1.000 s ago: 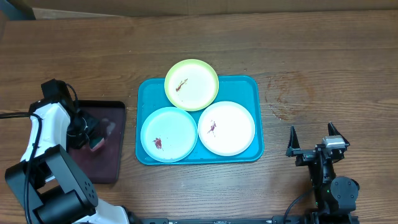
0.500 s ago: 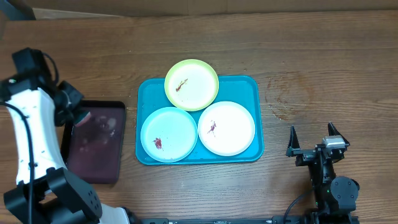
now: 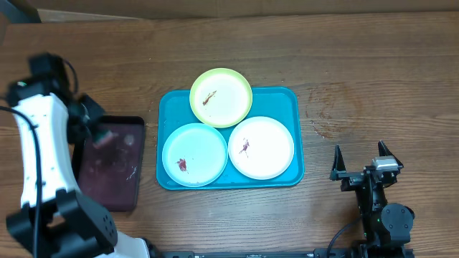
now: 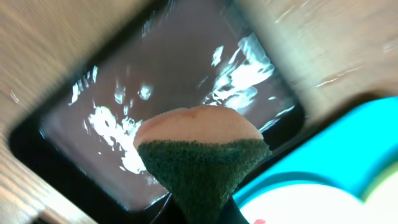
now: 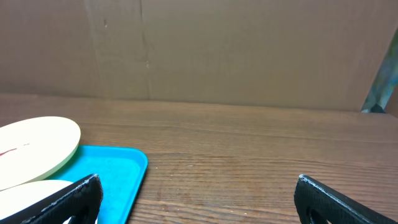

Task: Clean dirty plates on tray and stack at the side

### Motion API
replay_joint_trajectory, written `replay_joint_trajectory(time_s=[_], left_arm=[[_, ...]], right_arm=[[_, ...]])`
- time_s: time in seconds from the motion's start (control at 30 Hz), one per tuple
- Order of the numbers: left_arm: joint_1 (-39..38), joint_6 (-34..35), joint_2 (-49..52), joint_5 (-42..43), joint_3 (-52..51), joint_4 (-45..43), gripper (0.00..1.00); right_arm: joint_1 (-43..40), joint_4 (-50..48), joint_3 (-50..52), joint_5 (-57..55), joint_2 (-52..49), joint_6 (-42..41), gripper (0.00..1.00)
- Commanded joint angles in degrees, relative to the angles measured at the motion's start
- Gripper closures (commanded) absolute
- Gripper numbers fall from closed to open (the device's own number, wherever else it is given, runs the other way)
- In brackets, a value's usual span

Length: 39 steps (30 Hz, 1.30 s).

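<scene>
The left tool (image 3: pixel 92 132) is clamping a sponge (image 4: pixel 199 158) above the dark tray (image 3: pixel 107 175). Beside it, the turquoise tray (image 3: pixel 285 102) is carrying the smeared yellow-green plate (image 3: pixel 221 97), light blue plate (image 3: pixel 194 154) and white plate (image 3: pixel 261 147). The right tool (image 3: pixel 359 147) is sitting with jaws apart.

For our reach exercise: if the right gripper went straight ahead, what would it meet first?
Likely nothing near: the right gripper faces bare table, the tray off to its left; beyond, the cardboard wall.

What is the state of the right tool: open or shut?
Open. The right tool has its two fingers wide apart, with nothing between them.
</scene>
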<state>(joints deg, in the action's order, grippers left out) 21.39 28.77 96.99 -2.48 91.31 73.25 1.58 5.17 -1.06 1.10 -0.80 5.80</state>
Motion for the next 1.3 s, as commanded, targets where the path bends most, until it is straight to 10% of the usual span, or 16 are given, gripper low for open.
replay_joint_trajectory(time_s=[0.0, 0.33, 0.83, 1.27], left_arm=[[-0.15, -1.36, -3.8, -3.56, 4.96, 0.83, 0.96], [-0.02, 5.01, 1.86, -7.54, -20.68, -13.75, 0.96], [-0.46, 0.81, -1.16, -3.17, 17.0, 9.73, 0.96], [-1.6, 1.86, 3.91, -6.88, -12.17, -4.96, 0.96]], right_arm=[[0.28, -0.35, 0.59, 0.02, 0.48, 0.07, 0.0], [0.28, -0.35, 0.59, 0.02, 0.48, 0.07, 0.0], [0.28, -0.35, 0.59, 0.02, 0.48, 0.04, 0.0], [0.28, -0.35, 0.59, 0.02, 0.48, 0.04, 0.0]])
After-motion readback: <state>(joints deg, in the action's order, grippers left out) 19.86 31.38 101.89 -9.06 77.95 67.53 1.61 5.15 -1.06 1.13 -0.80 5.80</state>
